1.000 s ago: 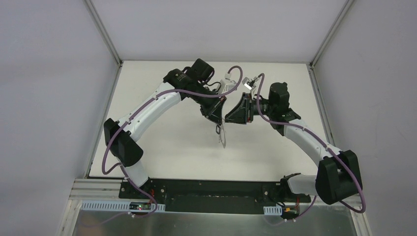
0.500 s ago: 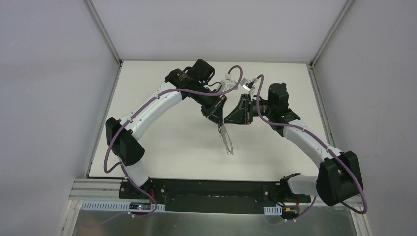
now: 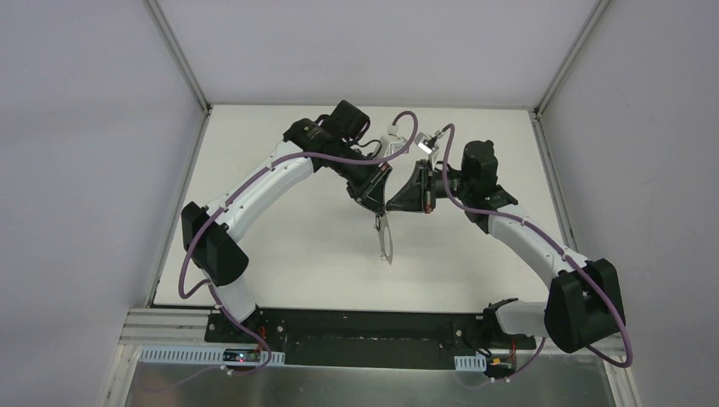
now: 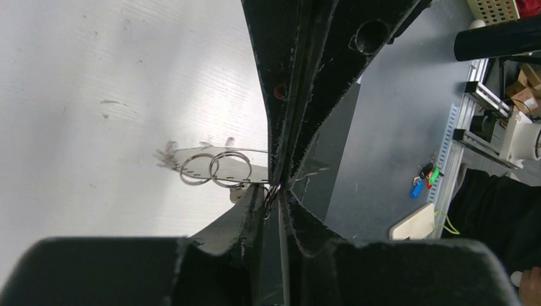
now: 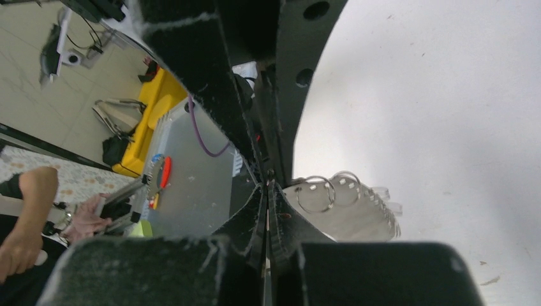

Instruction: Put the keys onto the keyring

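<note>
Two robot arms reach inward over a white table (image 3: 280,254), and their black grippers meet tip to tip above its middle.

The left gripper (image 3: 378,209) is clenched. Its fingers are pressed together on the top of the keyring (image 3: 386,243), a flat grey plate that hangs down from the tips, off the table. In the left wrist view a sliver of wire shows right at the pinch. Two small silvery rings and a row of tiny slots lie along the plate just beside the pinch.

The right gripper (image 3: 392,202) is also clenched, and its tips touch the left gripper's. The key is too small to pick out in any view. It may be between the right fingers, but I cannot tell.

This looks like the threading step, with one arm steadying the keyring while the other brings the key to it. The next move probably calls for very fine alignment, guiding the hole in the key's head onto the keyring without the plate swinging or slipping from the grip.
</note>
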`<state>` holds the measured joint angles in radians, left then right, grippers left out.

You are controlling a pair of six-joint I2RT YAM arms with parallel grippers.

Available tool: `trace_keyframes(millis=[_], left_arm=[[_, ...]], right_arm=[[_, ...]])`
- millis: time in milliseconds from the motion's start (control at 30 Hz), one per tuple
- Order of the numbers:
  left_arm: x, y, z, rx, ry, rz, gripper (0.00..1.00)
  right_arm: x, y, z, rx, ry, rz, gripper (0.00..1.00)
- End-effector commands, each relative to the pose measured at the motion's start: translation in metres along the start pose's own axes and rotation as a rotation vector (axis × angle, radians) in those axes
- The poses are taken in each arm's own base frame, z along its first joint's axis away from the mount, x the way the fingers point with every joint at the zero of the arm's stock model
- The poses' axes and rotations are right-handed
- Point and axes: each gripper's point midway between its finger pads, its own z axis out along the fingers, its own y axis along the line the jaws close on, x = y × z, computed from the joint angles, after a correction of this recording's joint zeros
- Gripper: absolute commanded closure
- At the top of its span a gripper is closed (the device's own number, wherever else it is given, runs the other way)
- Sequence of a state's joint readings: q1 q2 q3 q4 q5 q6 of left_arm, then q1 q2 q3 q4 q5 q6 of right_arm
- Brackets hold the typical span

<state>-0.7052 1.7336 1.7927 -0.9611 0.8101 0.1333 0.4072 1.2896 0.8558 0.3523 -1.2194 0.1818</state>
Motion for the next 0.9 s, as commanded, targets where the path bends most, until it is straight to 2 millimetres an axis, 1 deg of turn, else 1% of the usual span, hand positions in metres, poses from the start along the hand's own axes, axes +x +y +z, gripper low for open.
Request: trace_keyframes(millis=[0,133,267,400,633,867], left_arm=[[-0.024,-0.013,-0.014,0.020,-0.125,0.087,0.83],[-0.039,-0.007,-0.022,0.023,-0.232,0.074,0.75],[-0.050,-0.004,-0.029,0.043,-0.304,0.040,0.71],[-0.057,-0.008,-0.033,0.085,-0.342,0.026,0.70],[-0.059,-0.011,-0.033,0.132,-0.355,0.022,0.70],[-0.063,-0.019,-0.034,0.196,-0.376,0.023,0.72]], right_arm=[[-0.043,0.019,-0.005,-0.027,-0.088,-0.061,1.00],[-0.060,0.019,-0.017,-0.018,-0.179,-0.047,1.00],[-0.062,0.018,-0.022,-0.022,-0.227,-0.052,1.00],[-0.060,0.015,-0.022,-0.021,-0.227,-0.049,1.00],[-0.058,0.016,-0.023,-0.037,-0.233,-0.054,1.00],[-0.057,0.010,-0.024,-0.027,-0.239,-0.050,1.00]])
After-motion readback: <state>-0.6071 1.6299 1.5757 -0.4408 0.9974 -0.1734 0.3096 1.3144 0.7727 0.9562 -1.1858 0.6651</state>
